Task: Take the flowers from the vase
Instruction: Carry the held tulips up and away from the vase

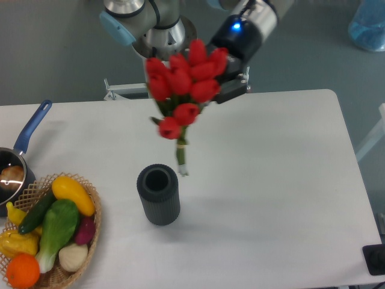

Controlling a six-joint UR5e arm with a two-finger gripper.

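The gripper (224, 84) is clamping the flowers (185, 81) and holding them in the air, stem ends hanging clear above and just right of the vase (159, 195), which is standing with nothing in its mouth on the table (271, 180). The fingers are mostly hidden behind the blooms, so the exact grip point is unclear.

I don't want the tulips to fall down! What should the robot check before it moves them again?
1. Stems out of the vase: ok, the flowers hang beside its mouth.
2. Gripper shut on the bunch: ok, it carries them in the air.
3. Grip spot: cannot tell, the buds hide the fingers.
4. Vase upright: ok.
5. Wicker basket and saucepan out of the way: ok, both far left.
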